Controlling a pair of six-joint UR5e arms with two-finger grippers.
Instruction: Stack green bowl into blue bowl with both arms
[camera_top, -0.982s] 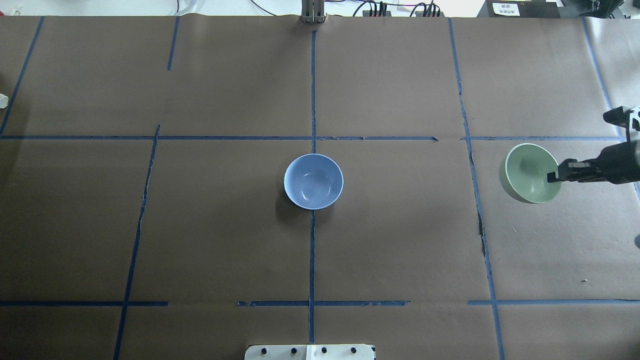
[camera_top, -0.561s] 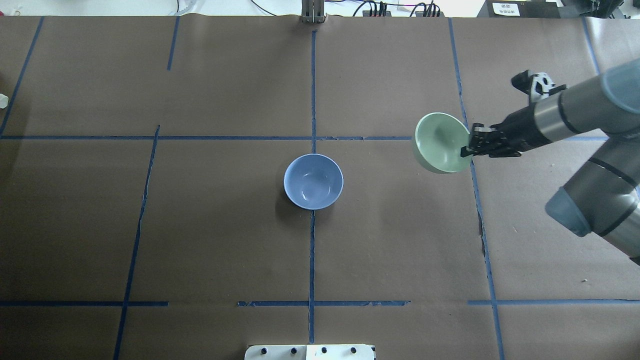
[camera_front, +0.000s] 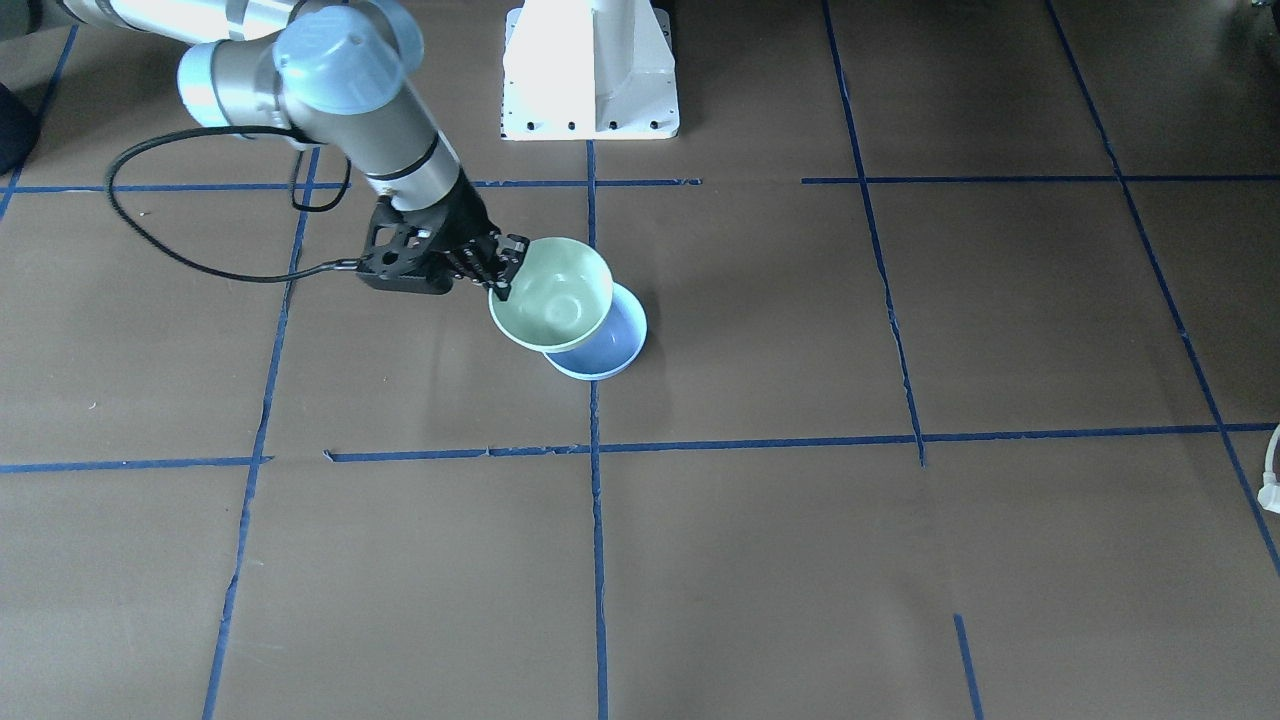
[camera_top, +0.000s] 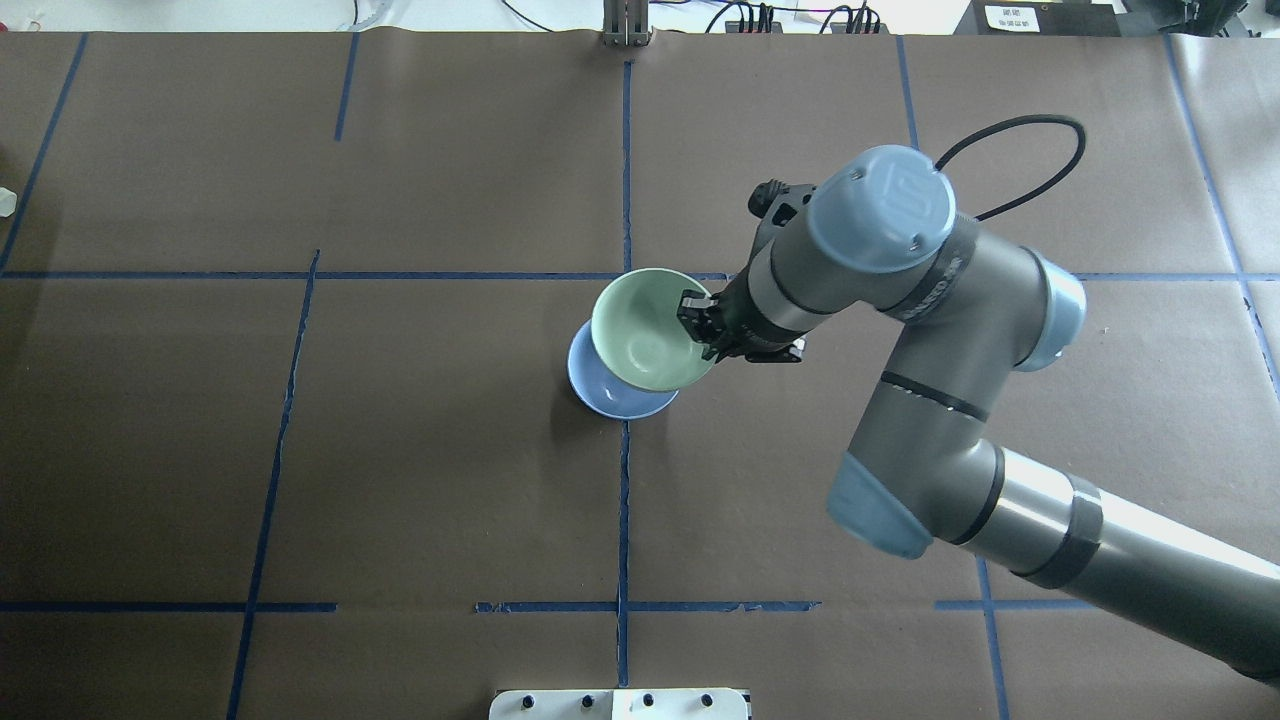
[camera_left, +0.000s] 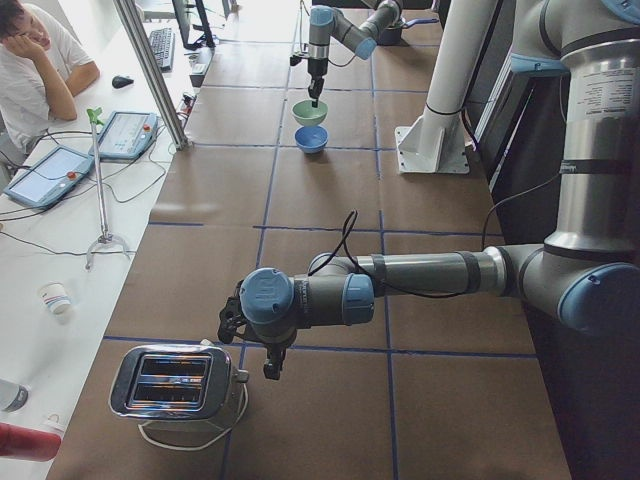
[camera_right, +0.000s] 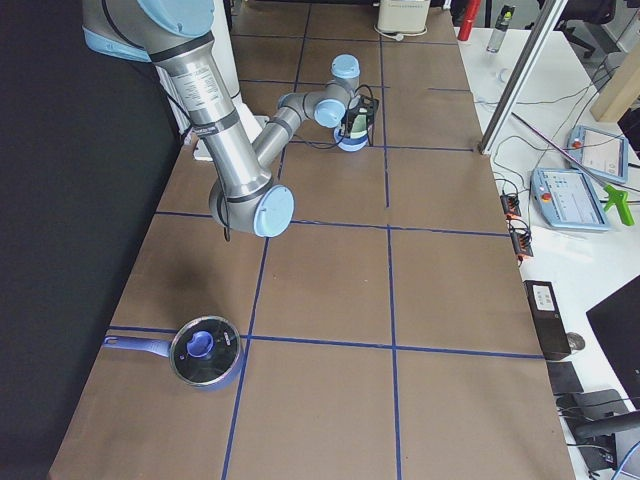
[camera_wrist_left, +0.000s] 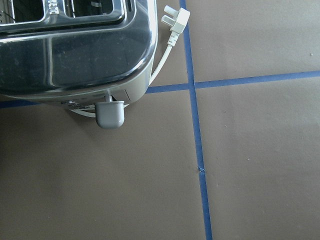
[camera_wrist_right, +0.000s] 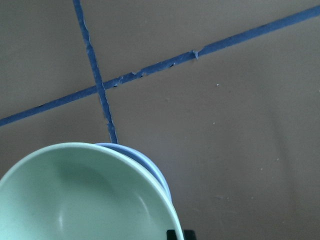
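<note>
green bowl (camera_top: 645, 335) — rim pinched by right gripper (camera_top: 696, 322) | above blue bowl (camera_top: 600, 396)

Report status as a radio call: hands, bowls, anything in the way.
Right hand shut on green bowl at its rim, held above blue bowl, not seated. Left hand near toaster, empty, open or shut unclear. Nothing seen between bowls.
</note>
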